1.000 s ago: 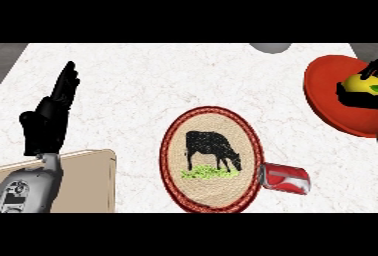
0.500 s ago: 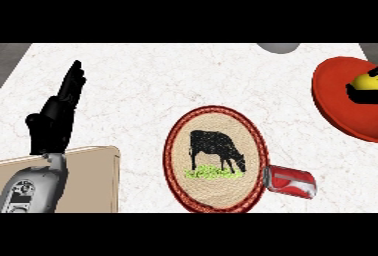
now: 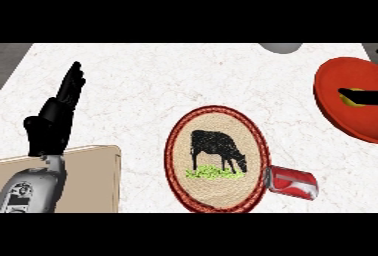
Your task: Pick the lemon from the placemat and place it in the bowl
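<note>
The round woven placemat (image 3: 218, 159) with a black cow on it lies at centre, with no lemon on it. The red bowl (image 3: 336, 107) sits at the right edge, partly cut off. Inside it a patch of the yellow lemon (image 3: 363, 101) shows. A black part of my right hand (image 3: 353, 92) lies across the lemon's top; the rest of that hand is out of view. My left hand (image 3: 52, 125) stands at the left, open and upright, far from the placemat and bowl.
A red can (image 3: 291, 182) lies on its side against the placemat's lower right rim. A wooden board (image 3: 92, 175) sits at the lower left under my left forearm. A grey round object (image 3: 279, 47) peeks in at the top edge.
The bowl, placemat and can have drifted slightly right and down in view. The lemon and the black part over it sit lower in the bowl and nearer the edge. The left hand stays upright.
</note>
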### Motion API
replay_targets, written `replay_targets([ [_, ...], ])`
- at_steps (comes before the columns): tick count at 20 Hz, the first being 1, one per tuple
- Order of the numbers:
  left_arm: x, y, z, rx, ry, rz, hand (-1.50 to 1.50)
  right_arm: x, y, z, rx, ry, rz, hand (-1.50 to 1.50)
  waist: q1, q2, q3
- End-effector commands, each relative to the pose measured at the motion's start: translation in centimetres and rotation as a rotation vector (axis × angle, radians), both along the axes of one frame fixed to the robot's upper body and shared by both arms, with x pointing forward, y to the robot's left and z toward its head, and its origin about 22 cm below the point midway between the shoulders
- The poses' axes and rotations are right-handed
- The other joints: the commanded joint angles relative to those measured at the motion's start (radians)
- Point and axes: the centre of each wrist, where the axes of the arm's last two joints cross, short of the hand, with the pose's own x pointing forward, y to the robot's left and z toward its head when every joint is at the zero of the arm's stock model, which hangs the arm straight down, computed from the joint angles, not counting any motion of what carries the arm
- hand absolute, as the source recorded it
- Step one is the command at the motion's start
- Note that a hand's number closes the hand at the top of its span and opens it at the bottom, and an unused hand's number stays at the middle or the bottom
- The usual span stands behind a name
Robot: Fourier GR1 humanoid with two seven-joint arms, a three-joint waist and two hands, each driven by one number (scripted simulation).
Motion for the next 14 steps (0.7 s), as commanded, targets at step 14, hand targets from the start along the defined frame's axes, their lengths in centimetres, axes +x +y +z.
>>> replay_targets([
  [14, 0.2, 0.1, 0.1, -0.014, 0.019, 0.036, 0.0, -8.2, -10.7, 2.1, 0.302, -0.179, 0.079, -1.5, -0.047, -0.014, -0.002],
])
